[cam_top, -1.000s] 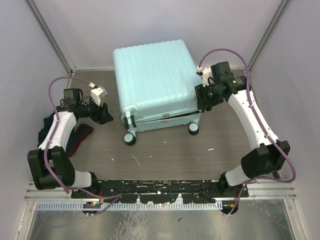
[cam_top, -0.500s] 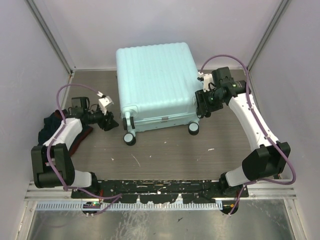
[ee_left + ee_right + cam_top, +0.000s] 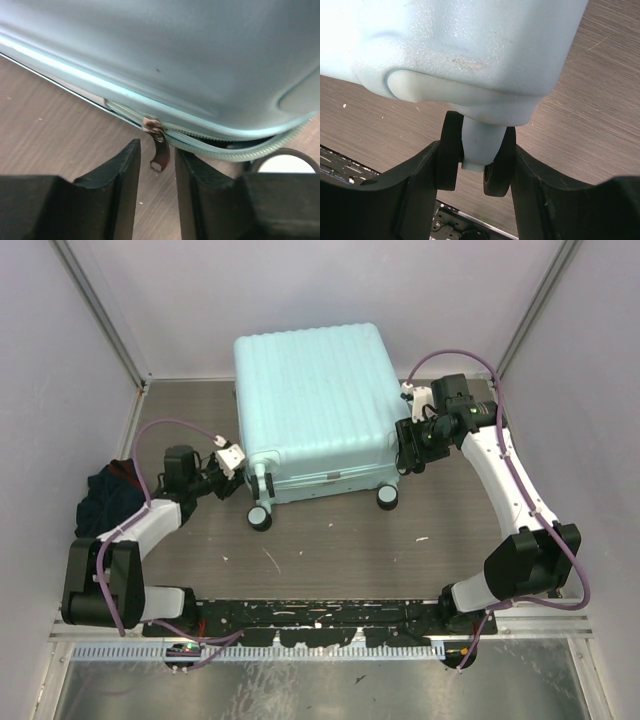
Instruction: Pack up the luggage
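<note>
The luggage [image 3: 312, 400] is a pale mint-green ribbed suitcase lying flat and closed at the back middle of the table. My left gripper [image 3: 238, 462] is at its front left corner. In the left wrist view the fingers [image 3: 120, 190] stand a little apart, with the metal zip pull [image 3: 159, 150] hanging between them, and my left gripper [image 3: 157, 165] is open. My right gripper [image 3: 407, 458] is at the right front corner. In the right wrist view my right gripper [image 3: 476, 165] is shut on the black twin wheel [image 3: 499, 165], its fingers pressed against both sides.
A heap of dark clothes [image 3: 108, 495] lies at the left edge beside the left arm. Another black wheel [image 3: 260, 518] sticks out at the suitcase's front left. The grey walls stand close on both sides.
My left gripper has moved right from the clothes heap to the suitcase's front left corner. The suitcase has shifted slightly right and its lid sits flatter. My right gripper has stayed at the wheel.
</note>
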